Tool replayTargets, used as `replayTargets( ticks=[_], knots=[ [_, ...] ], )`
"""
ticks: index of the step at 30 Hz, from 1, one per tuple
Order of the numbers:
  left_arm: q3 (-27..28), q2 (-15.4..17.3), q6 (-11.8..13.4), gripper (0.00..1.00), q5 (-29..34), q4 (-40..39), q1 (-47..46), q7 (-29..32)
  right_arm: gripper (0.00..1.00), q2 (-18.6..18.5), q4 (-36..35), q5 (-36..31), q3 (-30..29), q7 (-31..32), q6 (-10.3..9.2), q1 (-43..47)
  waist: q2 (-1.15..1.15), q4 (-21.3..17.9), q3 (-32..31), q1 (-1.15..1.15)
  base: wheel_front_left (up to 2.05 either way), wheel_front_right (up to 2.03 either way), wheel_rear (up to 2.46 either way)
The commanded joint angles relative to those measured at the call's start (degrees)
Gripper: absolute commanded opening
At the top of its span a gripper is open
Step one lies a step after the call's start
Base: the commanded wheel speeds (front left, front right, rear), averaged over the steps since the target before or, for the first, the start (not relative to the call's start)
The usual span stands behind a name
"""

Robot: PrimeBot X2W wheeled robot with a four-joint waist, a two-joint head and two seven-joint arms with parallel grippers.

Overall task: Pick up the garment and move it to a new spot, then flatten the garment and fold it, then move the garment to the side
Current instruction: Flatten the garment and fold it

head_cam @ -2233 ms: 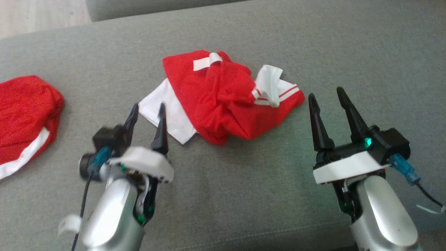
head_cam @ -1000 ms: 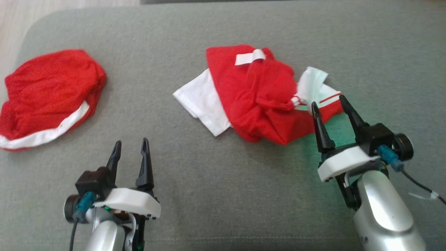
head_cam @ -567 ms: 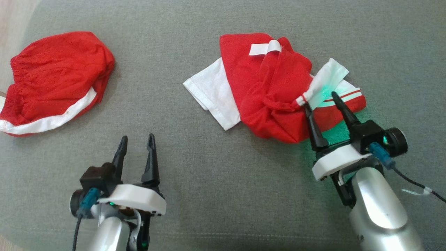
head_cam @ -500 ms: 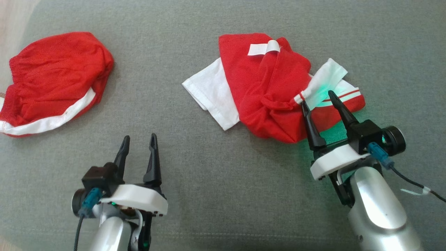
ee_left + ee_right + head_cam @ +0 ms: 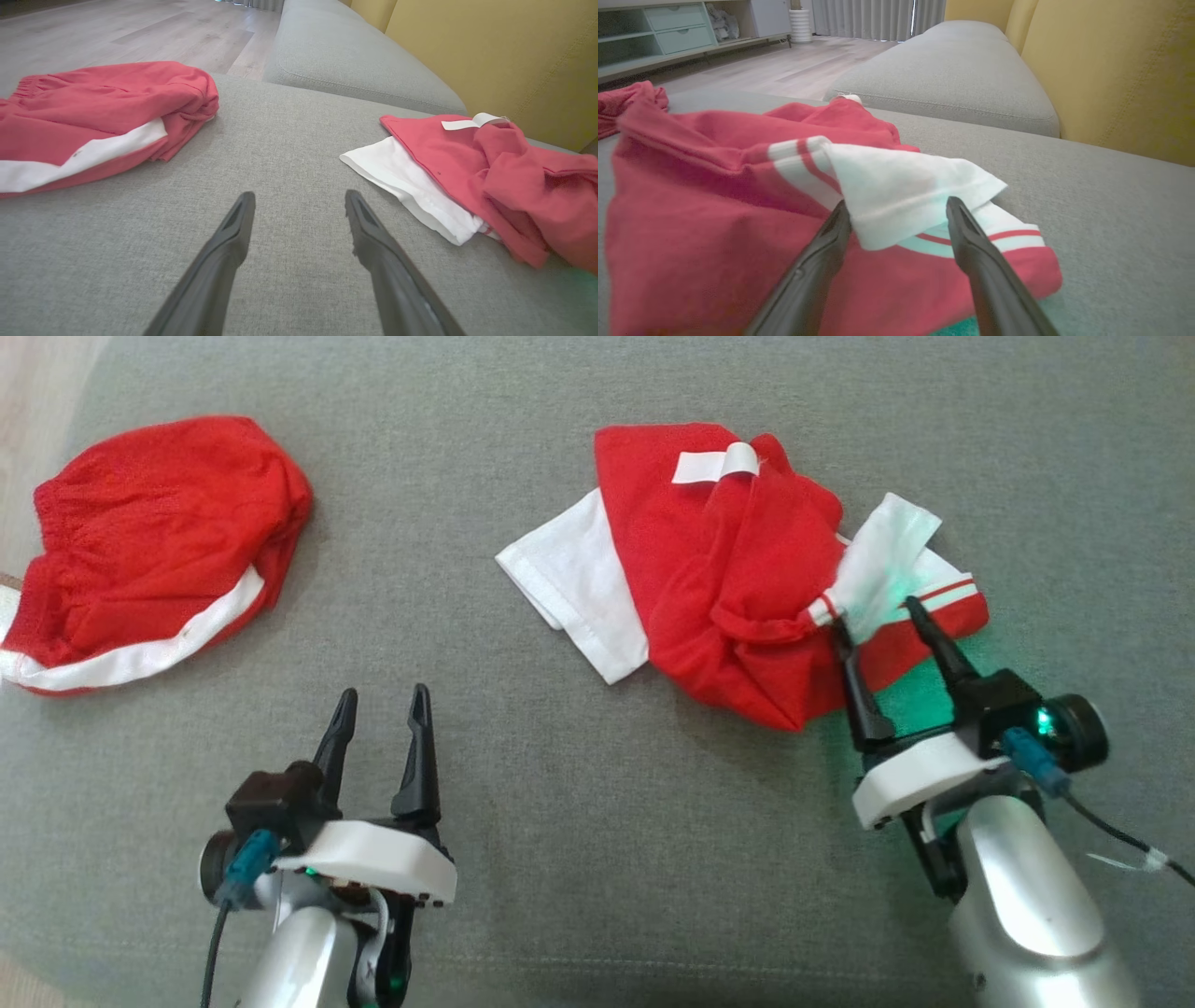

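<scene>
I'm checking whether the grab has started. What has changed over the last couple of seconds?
The right gripper has moved forward onto the red and white shirt; its open fingers now straddle the white flap, with nothing gripped yet. The left gripper has backed away from the shirt's white edge and hangs open over the grey cushion. The shirt's crumpled shape and the red shorts are unchanged.

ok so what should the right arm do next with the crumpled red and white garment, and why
Probably close the right jaws: they stand open with the white fabric flap of the crumpled red and white garment between their tips, nothing gripped yet.
</scene>
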Motion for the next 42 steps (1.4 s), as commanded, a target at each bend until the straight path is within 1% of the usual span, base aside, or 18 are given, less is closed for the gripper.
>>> replayTargets(
  ticks=[1,3,4,5,6,7,8,11,15,17,21,25,30,34,36,37,38,42],
  knots=[
    [1.7,0.2,0.0,1.00,-0.3,-1.4,-1.9,-0.3,1.00,0.3,-1.2,-0.7,0.1,-0.6,0.42,-1.9,0.00,0.3,0.1,0.00,0.00,0.00,0.00],
    [1.8,0.2,0.1,1.00,-0.4,-1.4,-1.8,-0.3,1.00,0.3,-0.8,-1.1,-0.4,-0.6,0.42,-2.2,0.00,0.5,0.1,0.00,0.00,0.00,0.00],
    [1.8,0.2,0.1,1.00,-0.5,-1.3,-1.8,-0.3,0.98,0.3,-0.5,-1.3,-0.5,-0.6,0.42,-2.4,0.00,0.6,0.2,0.00,0.00,0.00,0.00],
    [1.8,0.2,0.1,1.00,-0.5,-1.3,-1.8,-0.3,0.87,0.3,-0.3,-1.5,-0.6,-0.6,0.42,-2.6,0.00,0.7,0.2,0.00,0.00,0.00,0.00],
    [1.9,0.2,0.1,1.00,-0.6,-1.3,-1.8,-0.3,0.53,0.3,-0.2,-1.6,-0.8,-0.6,0.42,-2.9,0.00,0.7,0.3,0.00,0.00,0.00,0.00],
    [1.9,0.2,0.1,1.00,-0.6,-1.3,-1.9,-0.3,0.11,0.3,-0.1,-1.6,-1.0,-0.6,0.42,-3.2,0.00,0.7,0.3,0.00,0.00,0.00,0.00],
    [1.9,0.2,0.1,1.00,-0.6,-1.3,-1.9,-0.3,0.00,0.3,-0.2,-1.6,-1.2,-0.6,0.42,-3.4,0.00,0.7,0.3,0.00,0.00,0.00,0.00],
    [2.0,0.2,0.1,1.00,-0.7,-1.3,-1.9,-0.3,0.00,0.3,-1.0,-1.3,-1.9,-0.6,0.42,-3.9,0.00,0.6,0.2,0.00,0.00,0.00,0.00],
    [2.3,0.2,0.4,1.00,-0.8,-1.1,-1.4,-0.3,0.00,0.3,-4.8,-1.5,-5.2,-0.6,0.42,-4.6,0.00,-0.2,-1.2,0.00,0.00,0.00,0.00],
    [2.4,0.2,0.3,1.00,-0.9,-0.9,-0.9,-0.3,0.00,-0.6,-6.9,-2.0,-6.5,-0.6,0.42,-5.6,0.00,-0.7,-2.1,0.00,0.00,0.00,0.00],
    [2.3,0.2,0.2,1.00,-1.2,-0.5,-0.1,-0.3,0.00,-4.7,-10.5,-2.3,-7.9,-0.6,0.42,-10.2,0.00,-1.7,-4.2,0.00,0.00,0.00,0.00],
    [1.6,0.2,0.1,1.00,-1.6,-0.2,0.3,-0.3,0.00,-9.9,-11.5,-2.7,-7.1,-0.6,0.42,-17.9,0.00,-1.9,-5.5,0.00,0.00,0.00,0.00],
    [-0.3,0.2,0.1,1.00,-2.3,-0.1,0.1,-0.3,0.00,-15.5,-11.0,-3.5,-2.2,2.1,0.42,-29.9,0.00,-0.3,-5.9,0.00,0.00,0.00,0.00],
    [-2.7,0.2,0.1,1.00,-3.6,-0.3,-0.1,-0.3,0.00,-17.9,-8.4,-3.9,5.0,4.4,0.42,-39.3,0.00,3.1,-5.5,0.00,0.00,0.00,0.00],
    [-4.1,0.2,0.3,1.00,-4.5,-0.4,-0.4,-0.3,0.00,-18.1,-6.1,-3.9,8.9,5.2,0.42,-43.7,0.00,5.0,-5.0,0.00,0.00,0.00,0.00],
    [-5.3,0.2,0.7,1.00,-5.2,-0.6,-0.7,-0.3,0.00,-17.6,-3.4,-3.8,12.2,5.6,0.42,-48.0,0.00,6.9,-4.5,0.00,0.00,0.00,0.00],
    [-5.9,0.2,0.8,1.00,-5.6,-0.6,-0.8,-0.3,0.00,-17.1,-2.0,-3.8,13.5,5.4,0.42,-50.1,0.00,7.7,-4.4,0.00,0.00,0.00,0.00],
    [-6.9,0.2,1.3,1.00,-6.2,-0.6,-0.8,-0.3,0.00,-14.8,3.4,-3.6,15.4,3.7,0.42,-56.9,0.00,9.7,-4.2,0.00,0.00,0.00,0.00]
  ],
)
